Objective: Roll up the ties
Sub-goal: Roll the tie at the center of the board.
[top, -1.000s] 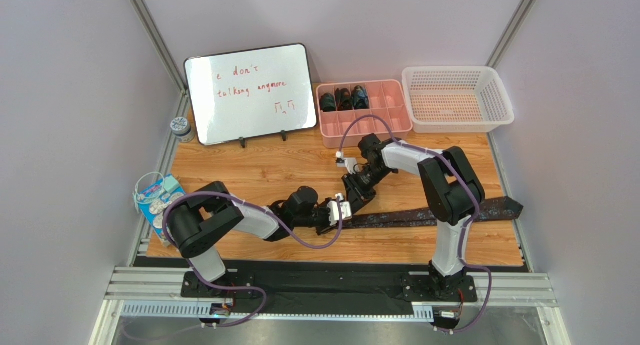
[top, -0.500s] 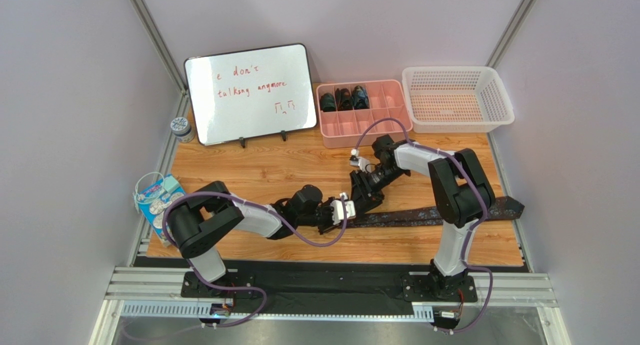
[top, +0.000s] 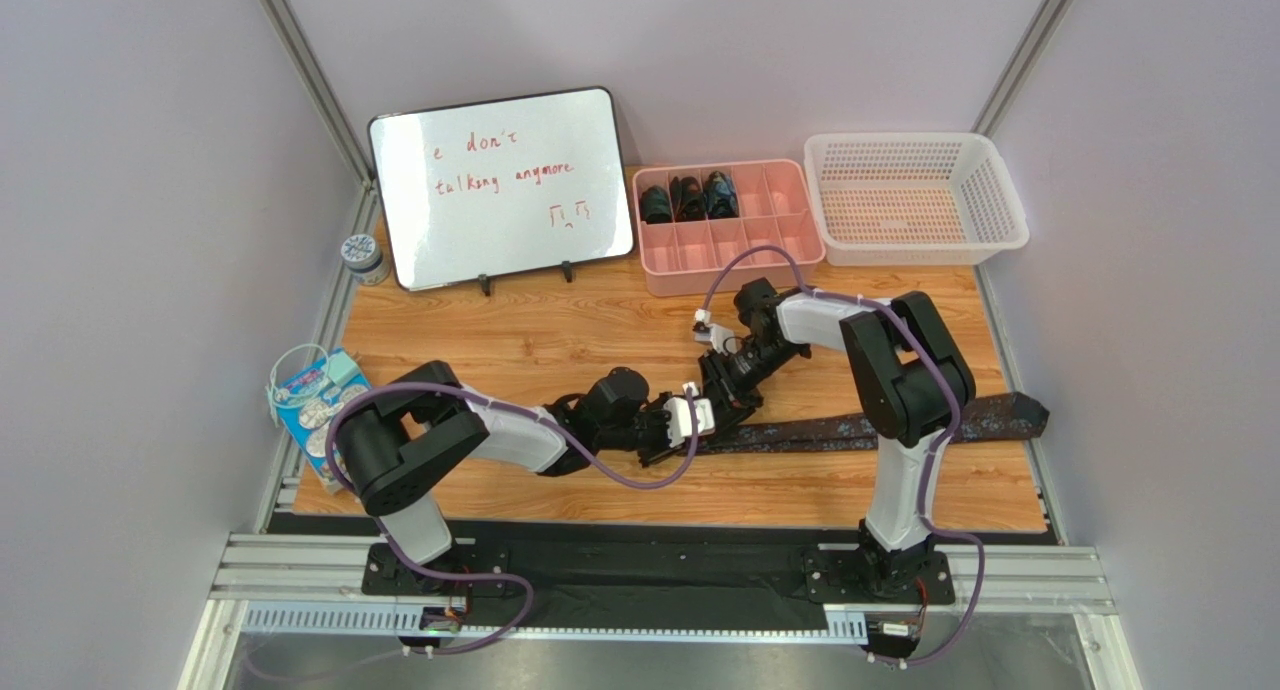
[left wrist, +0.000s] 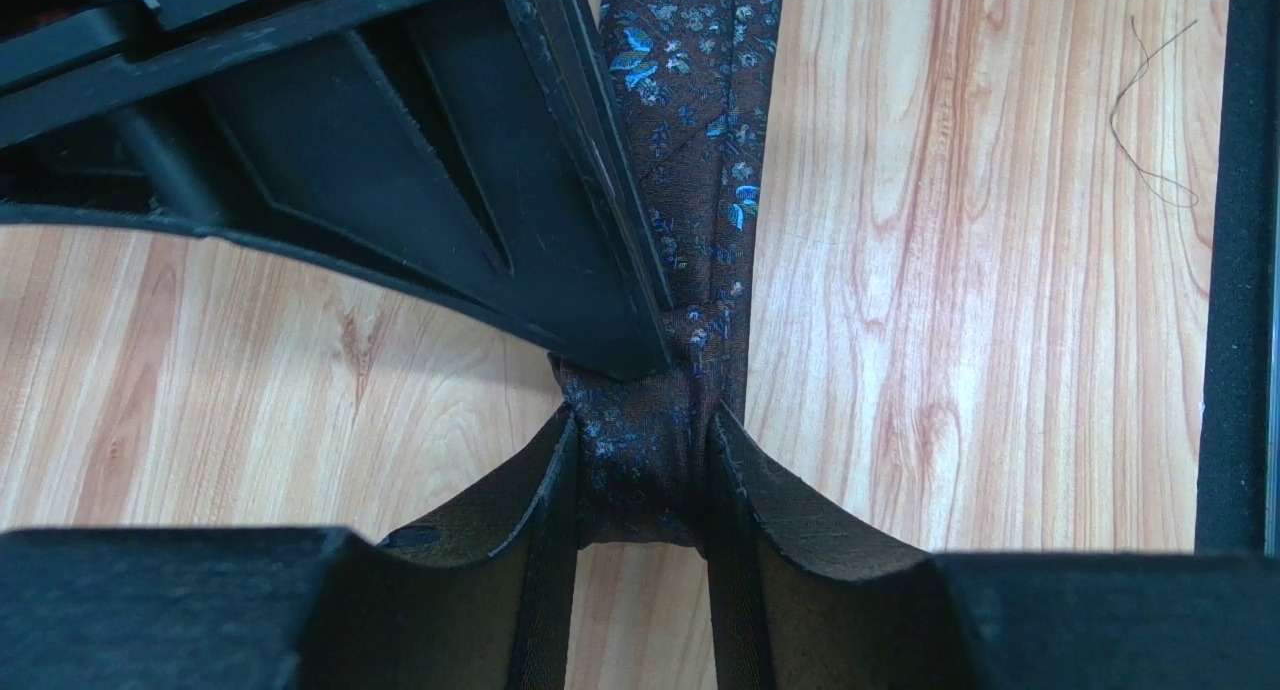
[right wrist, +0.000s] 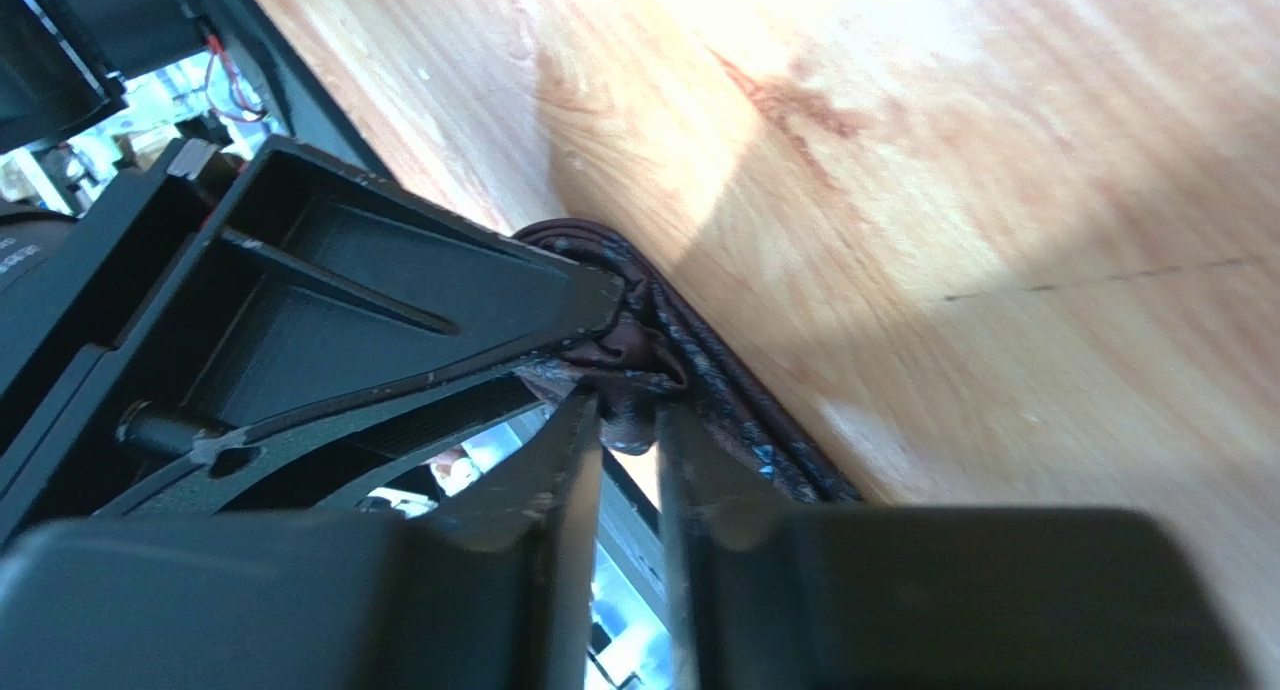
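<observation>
My left hand (left wrist: 643,428) is clamped on the narrow end of the tie (left wrist: 694,135). The cloth there is bunched into a small dark lump, squeezed between my two fingers (left wrist: 529,528) so that it bulges just above their tips. From that lump the tie runs straight away from my left hand, flat on the worktop (left wrist: 962,270), its brown weave with small blue flowers facing up.

My right hand (right wrist: 631,413) meets the same end from the far side. Its fingers stand almost together, and a fold of the tie sits in the narrow gap at their tips, so it is pinching the bunch too. In the left wrist view one right finger (left wrist: 571,255) slants down from the upper left, and its tip presses on the top of the lump, just beyond my left fingertips. The two hands nearly touch there.

Seen from above, the tie's long axis lies across the worktop, from my hands out to my right, a little tilted, passing behind my right arm. Its wide, pointed end (top: 1010,416) lies well away from both hands, at the right edge of the worktop, and points further right.

Beyond my right hand stands a pink tray (top: 751,248) with three rolled ties (top: 688,198) in its back-left compartments.
</observation>
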